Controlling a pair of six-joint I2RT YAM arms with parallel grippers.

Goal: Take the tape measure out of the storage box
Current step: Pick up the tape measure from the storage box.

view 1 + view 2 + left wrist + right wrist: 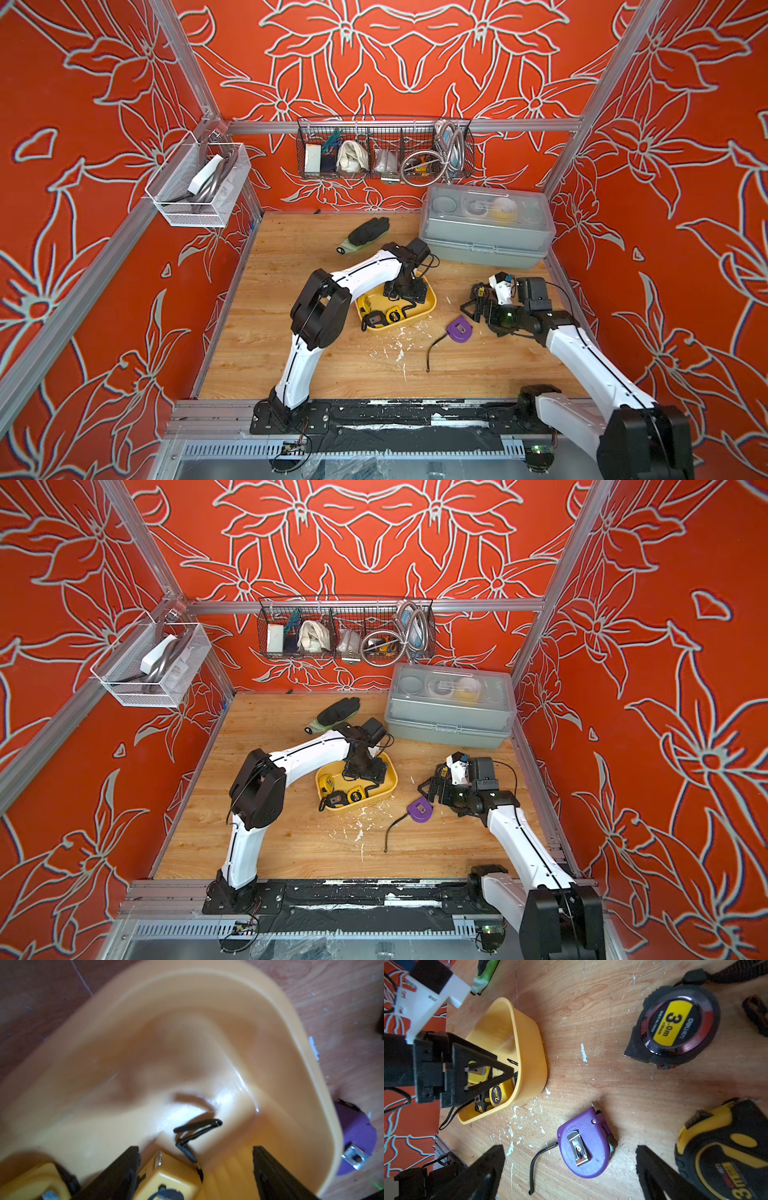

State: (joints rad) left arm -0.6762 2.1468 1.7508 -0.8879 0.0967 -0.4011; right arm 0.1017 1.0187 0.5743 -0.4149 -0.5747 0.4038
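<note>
Tape measure [166,1178], yellow-cased with black wrist strap: lies inside shallow yellow plastic storage box [301,1064], between spread jaws of left gripper [195,1149]; right gripper [570,1147] likewise spread, near purple tape measure [599,1147]

Top views are coming in bright and evenly lit, wide-angle stretching the edges; soft shadows are falling on the table [478,374]. Left wrist view is smearing with motion blur, glare hitting the box [224,1097] floor. Right wrist view is rendering sharp mid-frame, going soft up close.
</note>
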